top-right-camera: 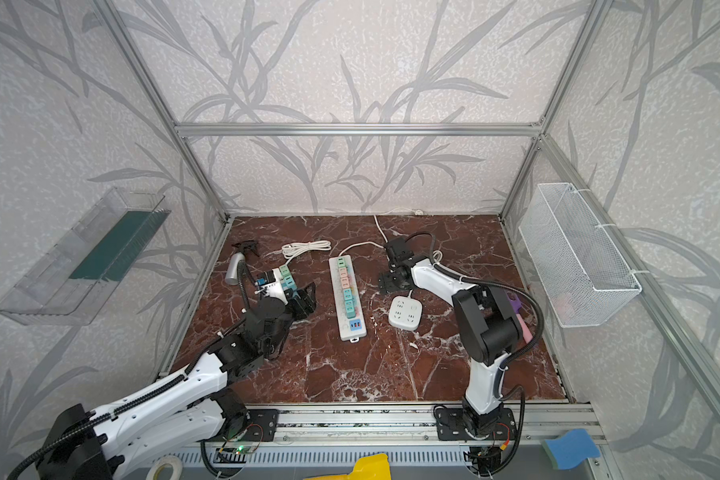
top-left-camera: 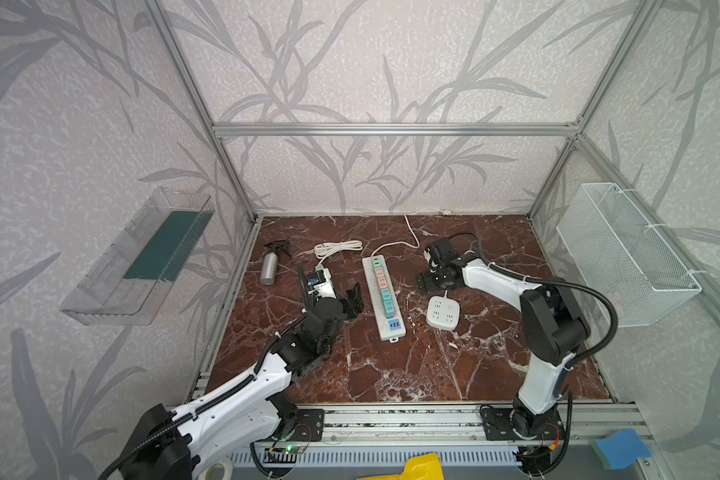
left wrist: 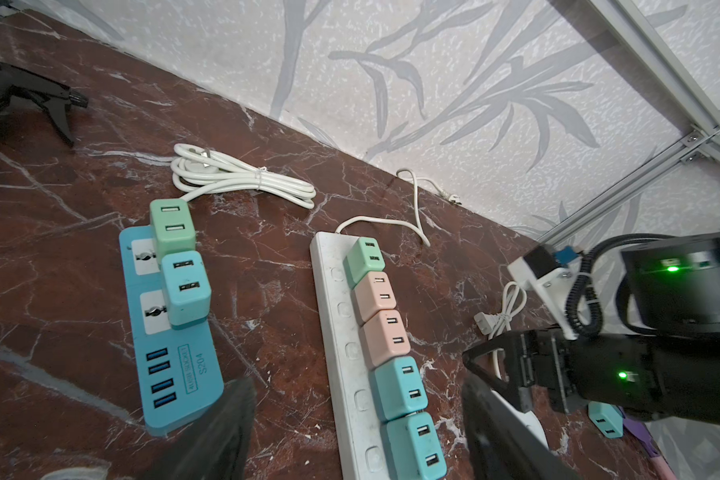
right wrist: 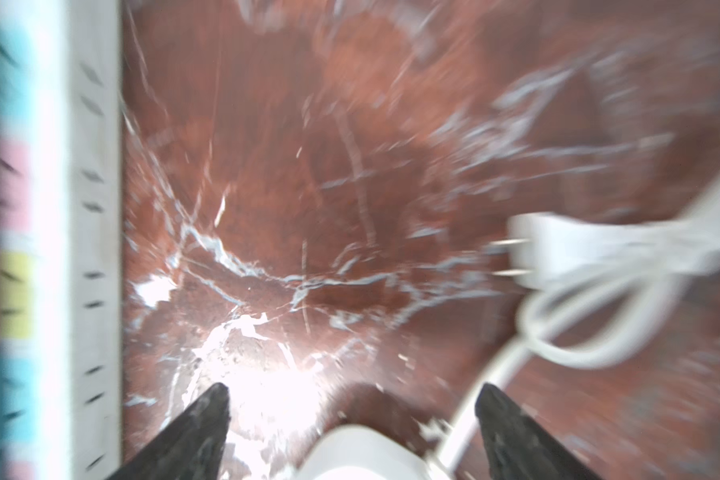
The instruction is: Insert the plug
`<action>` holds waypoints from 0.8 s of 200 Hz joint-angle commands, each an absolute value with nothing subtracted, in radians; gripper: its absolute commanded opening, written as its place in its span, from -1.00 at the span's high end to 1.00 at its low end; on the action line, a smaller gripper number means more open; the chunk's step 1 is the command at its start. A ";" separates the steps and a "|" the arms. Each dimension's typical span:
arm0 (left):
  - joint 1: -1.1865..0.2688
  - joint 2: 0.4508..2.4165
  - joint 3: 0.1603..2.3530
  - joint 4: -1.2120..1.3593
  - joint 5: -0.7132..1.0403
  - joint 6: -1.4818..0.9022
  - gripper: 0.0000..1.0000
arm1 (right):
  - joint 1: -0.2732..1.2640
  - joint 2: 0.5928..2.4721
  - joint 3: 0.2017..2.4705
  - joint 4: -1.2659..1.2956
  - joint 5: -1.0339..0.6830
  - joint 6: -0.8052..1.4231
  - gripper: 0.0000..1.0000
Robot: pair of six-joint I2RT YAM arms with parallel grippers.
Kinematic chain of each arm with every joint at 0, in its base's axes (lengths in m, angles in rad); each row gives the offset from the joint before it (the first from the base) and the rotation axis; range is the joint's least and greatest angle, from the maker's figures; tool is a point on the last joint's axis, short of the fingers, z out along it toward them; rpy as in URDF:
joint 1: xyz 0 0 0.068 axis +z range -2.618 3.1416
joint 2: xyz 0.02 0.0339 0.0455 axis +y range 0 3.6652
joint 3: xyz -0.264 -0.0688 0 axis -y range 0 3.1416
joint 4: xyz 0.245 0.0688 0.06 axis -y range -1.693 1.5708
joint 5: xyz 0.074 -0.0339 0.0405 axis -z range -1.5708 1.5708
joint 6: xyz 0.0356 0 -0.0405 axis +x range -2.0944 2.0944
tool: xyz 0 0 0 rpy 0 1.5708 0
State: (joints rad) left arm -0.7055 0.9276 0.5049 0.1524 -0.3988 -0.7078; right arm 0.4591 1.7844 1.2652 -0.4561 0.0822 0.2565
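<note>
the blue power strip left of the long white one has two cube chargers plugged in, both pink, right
Not both pink. The blue power strip holds a green charger and a teal charger, as the left wrist view shows. The rest stands: two chargers are plugged in, and it lies left of the long white strip.

**A:** Any txt readable rn?

**B:** Yep, left wrist view. Blue power strip (left wrist: pixel 175 332), next to its USB ports (left wrist: pixel 157 377): boxed label (left wrist: pixel 188 368) reads "4USB SOCKET".

**A:** Model no.?

**B:** "S204", printed right beside that box.

**A:** Other views?

**B:** Top views too small to read, right wrist view too blurred.
</note>
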 commanded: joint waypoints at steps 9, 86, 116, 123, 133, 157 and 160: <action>-0.700 0.961 0.547 0.154 -0.387 -0.725 -0.56 | 0.391 1.569 1.183 -0.439 0.272 0.331 -0.88; -0.700 1.056 0.454 0.359 -0.335 -0.790 -0.50 | -0.042 1.364 0.879 -0.356 0.233 0.534 -0.84; -0.700 1.072 0.423 0.430 -0.332 -0.777 -0.50 | -0.102 1.429 0.882 -0.359 0.227 0.564 -0.69; -0.700 1.074 0.426 0.425 -0.331 -0.772 -0.50 | -0.114 1.442 0.879 -0.350 0.222 0.569 -0.66; -0.700 1.073 0.429 0.415 -0.329 -0.769 -0.51 | -0.123 1.464 0.876 -0.330 0.224 0.570 -0.65; -0.700 1.078 0.425 0.423 -0.328 -0.774 -0.52 | -0.133 1.540 0.914 -0.348 0.229 0.577 -0.61; -0.700 1.079 0.425 0.425 -0.331 -0.776 -0.52 | -0.134 1.546 0.918 -0.351 0.229 0.575 -0.60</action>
